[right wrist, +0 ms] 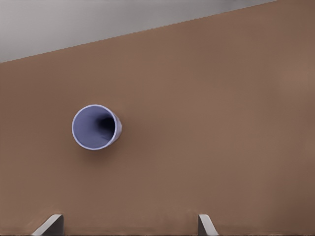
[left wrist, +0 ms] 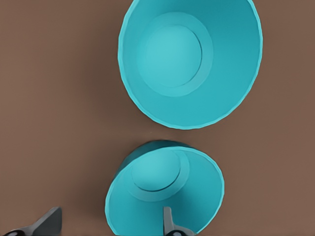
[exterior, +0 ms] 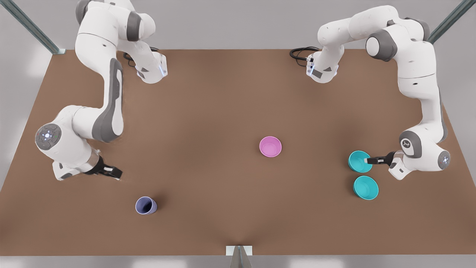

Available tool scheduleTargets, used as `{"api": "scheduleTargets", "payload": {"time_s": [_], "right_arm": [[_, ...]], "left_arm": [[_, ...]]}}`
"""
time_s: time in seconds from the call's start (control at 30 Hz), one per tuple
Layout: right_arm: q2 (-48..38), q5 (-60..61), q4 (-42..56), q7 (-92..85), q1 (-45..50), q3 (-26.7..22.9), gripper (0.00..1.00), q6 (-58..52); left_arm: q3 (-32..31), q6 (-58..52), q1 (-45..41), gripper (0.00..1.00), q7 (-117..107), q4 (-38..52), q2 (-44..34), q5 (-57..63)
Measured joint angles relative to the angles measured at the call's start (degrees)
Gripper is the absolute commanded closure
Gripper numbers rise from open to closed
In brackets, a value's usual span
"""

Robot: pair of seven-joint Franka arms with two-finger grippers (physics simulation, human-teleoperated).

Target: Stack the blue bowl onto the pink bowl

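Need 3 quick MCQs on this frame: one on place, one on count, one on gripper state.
1. Where is the left gripper?
A. at the rim of a teal bowl
B. over the pink bowl
C. beside the cup

2. How many teal bowls are on the table?
A. one
B. two
C. three

3. The right gripper is:
A. holding the cup
B. open, holding nothing
C. holding the pink bowl

Answers:
1 A: a finger sits inside the blue bowl.
2 B: a second teal bowl lies beside it.
3 B: fingers spread, purple cup well clear; pink bowl untouched.
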Motion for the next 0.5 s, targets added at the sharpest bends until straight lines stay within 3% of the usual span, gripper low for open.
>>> {"api": "scheduleTargets", "payload": {"time_s": [0.13, 0.17, 0.2, 0.27, 0.3, 0.37, 0.5], "right_arm": [[-9.05, -2.96, 2.70, -8.73, 3.75, -1.42, 0.00, -12.71], [-11.39, -4.30, 3.91, -10.28, 4.15, -0.80, 0.00, -15.46], [-15.52, -6.92, 3.70, -11.25, 0.87, 5.34, 0.00, -17.71], [-25.52, -12.71, -3.26, -12.20, -17.41, 28.67, 0.00, -19.72], [-28.26, -14.75, -5.96, -12.46, -24.68, 36.17, 0.00, -20.01], [-28.07, -17.47, -6.98, -12.89, -31.09, 42.02, 0.00, -20.47], [-26.60, -20.07, -7.05, -13.60, -34.15, 44.21, 0.00, -21.04]], "left_arm": [[0.04, 1.92, 0.00, 0.07, 3.51, -0.12, 1.33, -0.18], [0.04, 2.23, 0.01, 0.26, 4.27, -0.53, 1.55, -0.52], [0.04, 2.50, 0.00, 0.37, 4.99, -0.86, 1.67, -0.85], [0.04, 2.91, 0.00, 0.69, 6.32, -1.10, 1.76, -1.29], [0.04, 3.07, 0.00, 0.78, 6.93, -1.14, 1.77, -1.44], [0.04, 3.28, 0.00, 0.79, 8.03, -1.17, 1.74, -1.95], [0.04, 3.28, -0.05, 0.79, 9.68, -1.19, 0.75, -2.30]]}}
